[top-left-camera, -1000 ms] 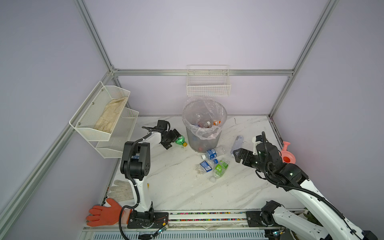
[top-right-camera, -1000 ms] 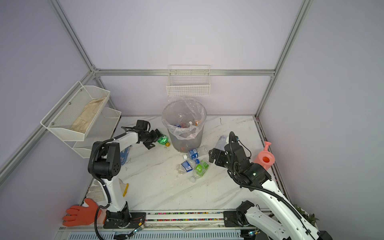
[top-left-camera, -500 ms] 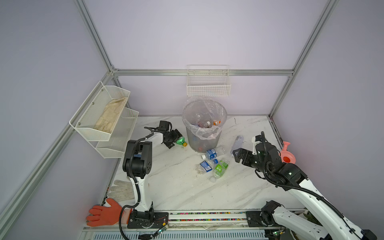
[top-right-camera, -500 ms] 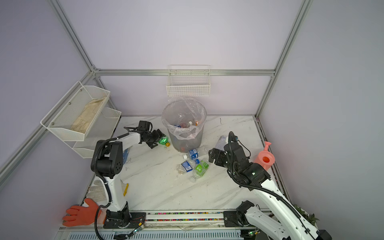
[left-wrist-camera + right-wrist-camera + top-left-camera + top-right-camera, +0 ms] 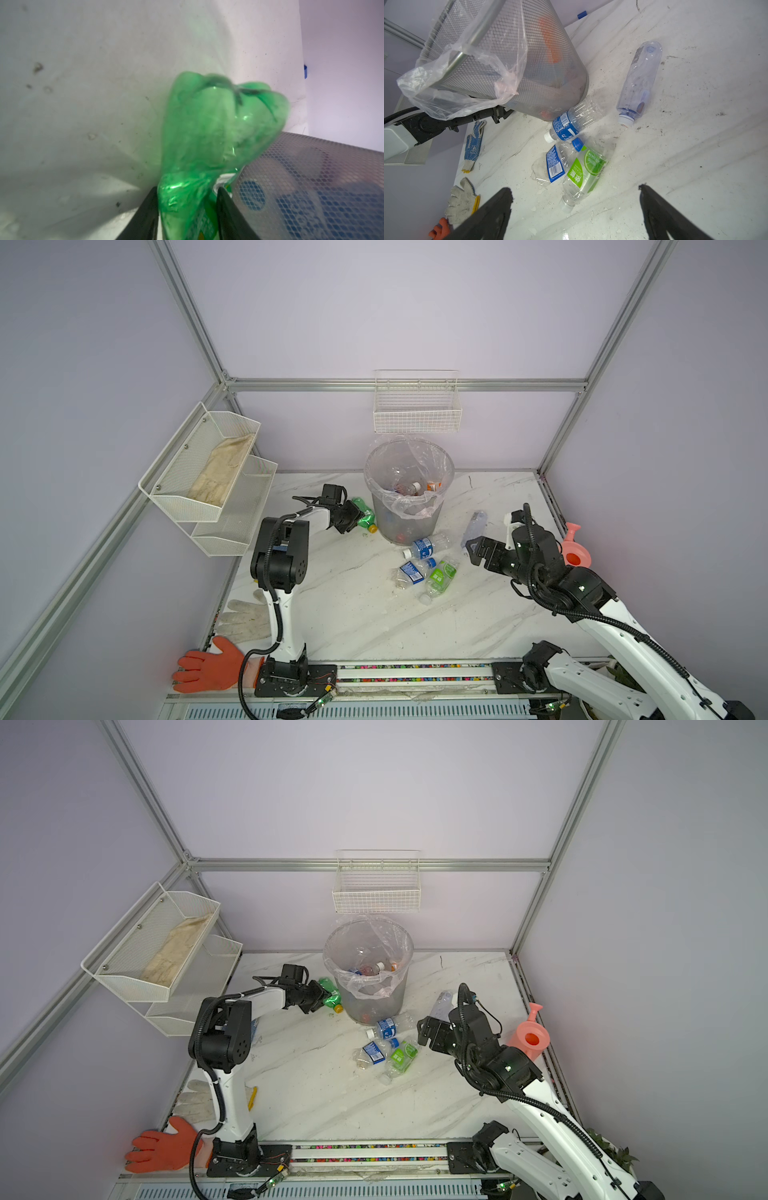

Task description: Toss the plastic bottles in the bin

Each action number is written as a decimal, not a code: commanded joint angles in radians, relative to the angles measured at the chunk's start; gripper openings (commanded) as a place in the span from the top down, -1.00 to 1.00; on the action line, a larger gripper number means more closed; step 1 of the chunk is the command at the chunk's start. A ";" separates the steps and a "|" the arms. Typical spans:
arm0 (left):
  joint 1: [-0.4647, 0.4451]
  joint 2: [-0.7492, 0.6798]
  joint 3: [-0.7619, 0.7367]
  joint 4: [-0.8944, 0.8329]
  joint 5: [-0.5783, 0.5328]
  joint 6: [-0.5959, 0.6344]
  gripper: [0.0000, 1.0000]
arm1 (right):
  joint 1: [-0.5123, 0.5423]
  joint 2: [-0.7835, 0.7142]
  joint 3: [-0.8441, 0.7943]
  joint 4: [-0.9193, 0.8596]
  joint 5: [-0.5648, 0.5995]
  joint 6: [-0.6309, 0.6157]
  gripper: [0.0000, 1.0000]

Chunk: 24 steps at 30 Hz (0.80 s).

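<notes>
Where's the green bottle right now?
In both top views the green bottle is just left of the bin, at its base, pinched by the left gripper.

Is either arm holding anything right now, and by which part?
The left tool pinches the green bottle across its crumpled middle. The right tool is open and holds nothing.

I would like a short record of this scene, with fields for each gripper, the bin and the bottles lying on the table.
Left gripper: shut on green bottle, beside the bin wall
Right gripper: open, empty, near the loose bottles
Bin state: upright, bag-lined, bottles inside
Loose on table: blue-label bottle at the bin's base, crushed blue-label bottle, green-label bottle, clear bottle
</notes>
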 commanded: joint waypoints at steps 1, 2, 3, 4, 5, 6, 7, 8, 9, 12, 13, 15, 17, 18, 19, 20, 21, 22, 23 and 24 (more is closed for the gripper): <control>-0.004 0.010 -0.076 -0.053 -0.043 0.002 0.41 | 0.000 -0.023 -0.001 -0.011 0.014 -0.008 -0.95; -0.004 0.000 -0.085 -0.055 -0.049 0.007 0.50 | 0.000 -0.023 -0.001 -0.012 0.012 -0.008 -0.95; -0.004 -0.008 -0.090 -0.056 -0.053 0.010 0.58 | 0.000 -0.023 -0.001 -0.013 0.011 -0.007 -0.95; -0.004 -0.017 -0.096 -0.060 -0.060 0.014 0.67 | 0.000 -0.025 -0.001 -0.012 0.009 -0.006 -0.95; -0.004 -0.027 -0.101 -0.060 -0.065 0.018 0.78 | 0.000 -0.026 0.002 -0.013 0.008 -0.005 -0.95; -0.004 -0.036 -0.105 -0.062 -0.067 0.022 0.88 | 0.000 -0.027 0.003 -0.014 0.008 -0.004 -0.95; -0.004 -0.045 -0.109 -0.067 -0.072 0.026 0.96 | 0.000 -0.030 0.005 -0.016 0.008 -0.004 -0.95; -0.004 -0.056 -0.110 -0.074 -0.074 0.032 0.98 | 0.001 -0.034 0.008 -0.018 0.007 -0.004 -0.95; -0.004 -0.061 -0.112 -0.078 -0.076 0.036 0.98 | 0.000 -0.037 0.010 -0.021 0.008 -0.004 -0.95; -0.004 -0.087 -0.119 -0.093 -0.084 0.047 0.99 | 0.000 -0.047 0.015 -0.030 0.009 -0.001 -0.95; -0.004 -0.098 -0.124 -0.096 -0.085 0.049 0.99 | 0.001 -0.051 0.016 -0.031 0.009 0.000 -0.95; -0.004 -0.113 -0.131 -0.100 -0.088 0.053 0.99 | 0.000 -0.057 0.016 -0.036 0.007 0.005 -0.95; -0.004 -0.135 -0.141 -0.109 -0.089 0.056 1.00 | 0.000 -0.066 0.016 -0.039 0.003 0.010 -0.95; -0.004 -0.148 -0.147 -0.114 -0.090 0.059 1.00 | 0.000 -0.068 0.017 -0.041 0.002 0.010 -0.95; -0.004 -0.164 -0.159 -0.118 -0.092 0.062 1.00 | 0.001 -0.072 0.018 -0.044 0.002 0.012 -0.95; -0.004 -0.183 -0.174 -0.122 -0.094 0.065 1.00 | 0.001 -0.076 0.019 -0.046 0.005 0.012 -0.95; -0.004 -0.202 -0.185 -0.126 -0.101 0.070 1.00 | 0.000 -0.080 0.019 -0.047 0.005 0.015 -0.95; -0.004 -0.226 -0.204 -0.134 -0.112 0.073 1.00 | 0.000 -0.082 0.018 -0.047 0.004 0.016 -0.95; -0.004 -0.255 -0.229 -0.137 -0.124 0.075 1.00 | 0.000 -0.085 0.018 -0.048 0.003 0.018 -0.95; -0.004 -0.281 -0.251 -0.137 -0.133 0.074 1.00 | 0.000 -0.085 0.018 -0.048 0.003 0.019 -0.95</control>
